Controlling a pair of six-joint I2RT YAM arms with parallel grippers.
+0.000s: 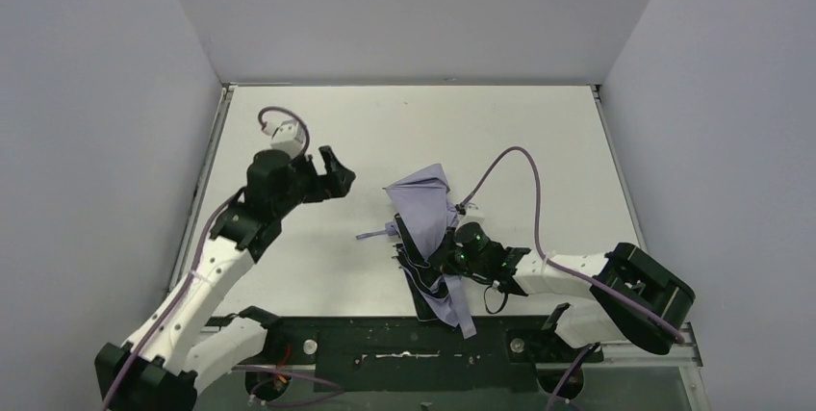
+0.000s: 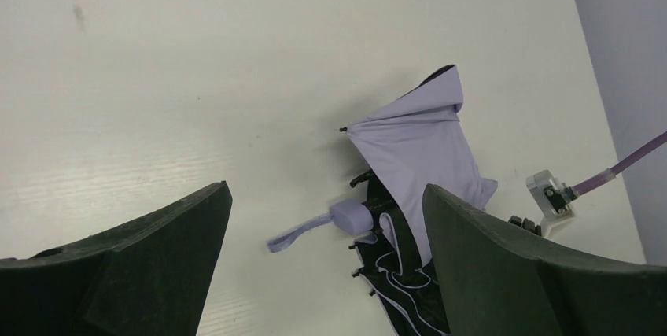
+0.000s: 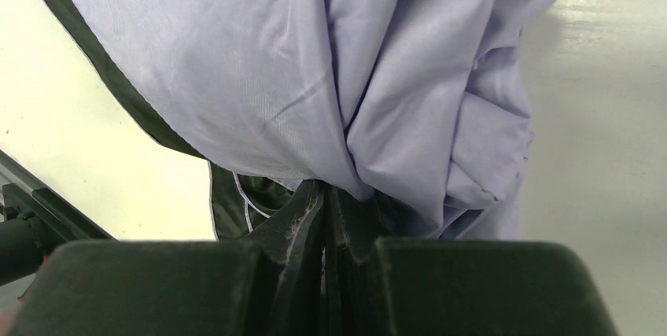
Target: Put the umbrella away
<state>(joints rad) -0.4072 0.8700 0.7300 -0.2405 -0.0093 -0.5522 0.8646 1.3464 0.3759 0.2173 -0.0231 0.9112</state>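
The umbrella [image 1: 426,201] lies collapsed but loose on the table's middle, pale lavender outside with black lining showing. It also shows in the left wrist view [image 2: 421,143]. Its small lavender handle [image 2: 351,216] and wrist loop [image 2: 295,234] point left. My right gripper [image 1: 445,259] is shut on the umbrella's fabric [image 3: 370,92], the fingers [image 3: 303,218] pressed together under the folds. My left gripper [image 1: 332,172] is open and empty, above the table left of the umbrella. Its fingers [image 2: 157,249] frame the handle from a distance.
A purple cable [image 1: 527,180] arcs over the table right of the umbrella, ending in a small white connector [image 2: 550,192]. The black base rail [image 1: 385,344] runs along the near edge. Grey walls enclose the table on three sides.
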